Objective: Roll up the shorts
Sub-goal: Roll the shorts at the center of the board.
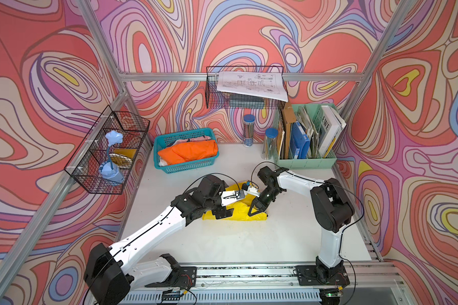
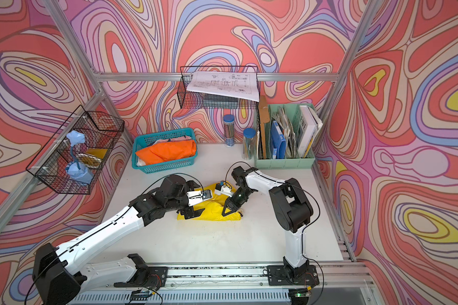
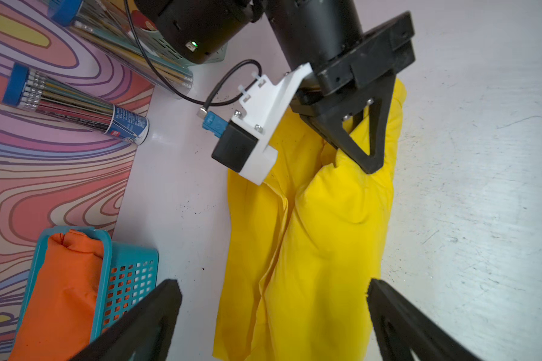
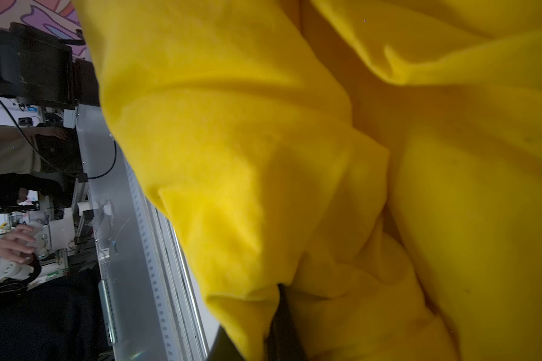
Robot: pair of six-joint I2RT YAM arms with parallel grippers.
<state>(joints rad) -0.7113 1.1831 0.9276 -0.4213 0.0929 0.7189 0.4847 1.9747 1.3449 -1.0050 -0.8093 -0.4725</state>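
Note:
The bright yellow shorts (image 1: 238,212) (image 2: 213,214) lie bunched and partly folded lengthwise in the middle of the white table. My left gripper (image 1: 226,207) (image 2: 196,209) hovers well above their left end. In the left wrist view it is open (image 3: 273,287), one finger on each side of the fabric (image 3: 319,234), holding nothing. At the right end my right gripper (image 1: 251,212) (image 2: 224,214) (image 3: 368,164) is shut on a fold of the shorts. Yellow cloth (image 4: 263,125) fills the right wrist view and wraps the dark fingers (image 4: 279,315).
A teal basket (image 1: 189,165) with an orange folded garment (image 1: 191,151) stands behind the shorts at the left. Two pencil tubes (image 1: 248,130) (image 1: 269,144) and a green file organizer (image 1: 308,161) stand at the back right. Wire baskets (image 1: 109,154) (image 1: 245,88) hang on the walls.

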